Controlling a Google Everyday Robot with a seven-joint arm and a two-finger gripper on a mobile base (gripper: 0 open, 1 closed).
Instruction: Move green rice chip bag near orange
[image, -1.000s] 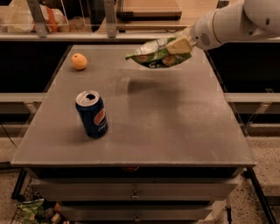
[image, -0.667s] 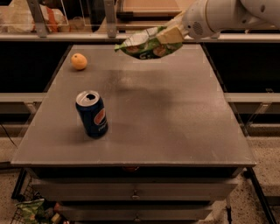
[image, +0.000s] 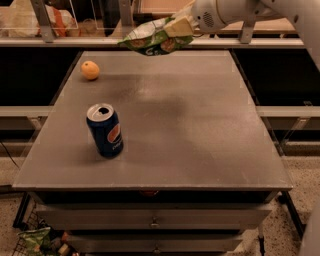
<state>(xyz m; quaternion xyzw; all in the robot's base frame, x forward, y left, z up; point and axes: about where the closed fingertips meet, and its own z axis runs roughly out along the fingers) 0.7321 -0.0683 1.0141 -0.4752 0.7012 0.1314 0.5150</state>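
Camera view, biggest thing first: what do you see?

My flat grey metal table (image: 200, 130) fills most of it, with grey drawers (image: 152, 220) under its front edge. Next is my white arm (image: 235, 10), reaching in from the upper right above the table's far edge.

And the task's thing?

The crinkled, elongated green rice chip bag (image: 150, 40), light green and white with brownish chip pictures, hangs in the air over the far edge, roughly level, touching nothing but me. My gripper (image: 179, 26) has its jaws clenched on the bag's right end.

What stands on the table?

A blue Pepsi can (image: 106, 131), upright with its top opened, sits on the left half toward the front. Smallest is the small round orange (image: 90, 70) with matte skin, resting near the far left corner, well apart from the can, left of and lower than the raised bag.
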